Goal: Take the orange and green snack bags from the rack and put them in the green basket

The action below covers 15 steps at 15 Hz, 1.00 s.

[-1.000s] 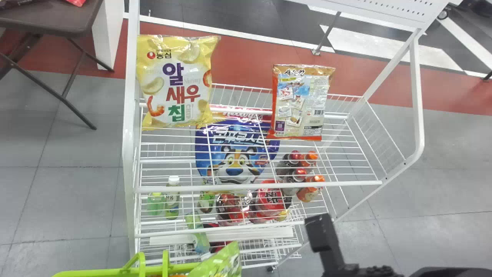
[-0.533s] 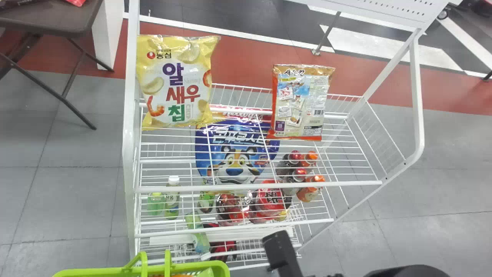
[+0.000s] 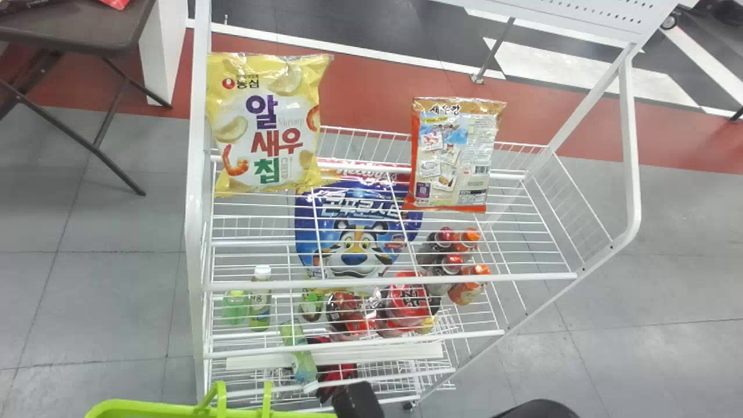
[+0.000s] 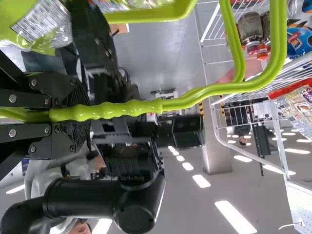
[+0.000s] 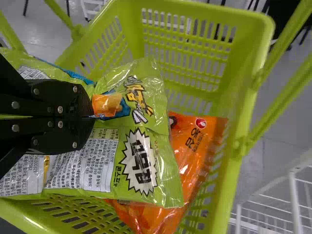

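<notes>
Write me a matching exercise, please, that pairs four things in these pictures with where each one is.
Things
1. Green snack bag
2. Basket handles
3. Yellow snack bag
4. Orange snack bag

Places
A. On the white rack
B. In the left end effector
C. Ungripped, inside the green basket
D. In the right end effector

Pairs: 1-D, 2-B, 3-A, 4-C

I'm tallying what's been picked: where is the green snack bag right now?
In the right wrist view, the green snack bag is in the robot's right gripper, over the green basket and partly covering the orange snack bag.
</notes>
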Available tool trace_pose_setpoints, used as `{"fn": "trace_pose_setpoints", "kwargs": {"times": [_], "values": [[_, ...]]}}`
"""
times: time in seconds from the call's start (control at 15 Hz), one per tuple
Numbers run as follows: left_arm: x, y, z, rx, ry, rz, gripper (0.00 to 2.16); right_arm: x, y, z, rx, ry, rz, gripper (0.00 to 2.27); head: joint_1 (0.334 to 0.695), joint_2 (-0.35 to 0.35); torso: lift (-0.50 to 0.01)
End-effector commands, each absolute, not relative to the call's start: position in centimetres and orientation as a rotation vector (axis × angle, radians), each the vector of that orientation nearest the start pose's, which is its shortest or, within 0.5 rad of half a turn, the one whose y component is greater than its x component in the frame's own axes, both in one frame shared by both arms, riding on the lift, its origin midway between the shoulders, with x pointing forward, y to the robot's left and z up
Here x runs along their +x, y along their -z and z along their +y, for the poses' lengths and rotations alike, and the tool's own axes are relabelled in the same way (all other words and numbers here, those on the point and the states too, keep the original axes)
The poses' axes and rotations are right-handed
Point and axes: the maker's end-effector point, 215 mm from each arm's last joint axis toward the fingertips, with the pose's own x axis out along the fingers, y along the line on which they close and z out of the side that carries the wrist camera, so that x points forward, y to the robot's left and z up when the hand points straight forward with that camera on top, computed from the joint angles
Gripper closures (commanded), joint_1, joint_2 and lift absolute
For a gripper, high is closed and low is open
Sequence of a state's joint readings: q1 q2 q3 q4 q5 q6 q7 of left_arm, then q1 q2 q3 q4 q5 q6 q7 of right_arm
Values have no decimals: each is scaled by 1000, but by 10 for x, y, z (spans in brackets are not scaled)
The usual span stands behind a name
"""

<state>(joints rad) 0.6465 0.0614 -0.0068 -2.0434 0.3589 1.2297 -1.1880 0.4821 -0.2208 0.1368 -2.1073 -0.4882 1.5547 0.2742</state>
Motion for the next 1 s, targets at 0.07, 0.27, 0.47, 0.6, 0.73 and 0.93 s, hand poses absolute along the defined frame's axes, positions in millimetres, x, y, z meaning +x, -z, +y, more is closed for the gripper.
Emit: {"fn": "trace_pose_setpoints", "kwargs": {"times": [0.07, 0.27, 0.47, 0.6, 0.73, 0.93], "values": [[126, 448, 0, -1081, 1163, 1084, 2148, 106, 595, -91, 297, -630, 1623, 2246, 695, -350, 0], [127, 448, 1, -1081, 1161, 1083, 2148, 105, 589, -100, 290, -610, 1603, 866, 695, -350, 0], [127, 448, 0, -1081, 1165, 1080, 2148, 128, 565, -118, 283, -569, 1509, 9, 695, -350, 0], [127, 447, -1, -1082, 1165, 1082, 2148, 149, 551, -133, 280, -534, 1448, 63, 695, -350, 0], [127, 448, 0, -1080, 1165, 1081, 2145, 168, 533, -142, 287, -521, 1386, 63, 695, -350, 0], [127, 448, 0, -1079, 1163, 1082, 2148, 193, 504, -154, 306, -510, 1295, 66, 695, -350, 0]]}}
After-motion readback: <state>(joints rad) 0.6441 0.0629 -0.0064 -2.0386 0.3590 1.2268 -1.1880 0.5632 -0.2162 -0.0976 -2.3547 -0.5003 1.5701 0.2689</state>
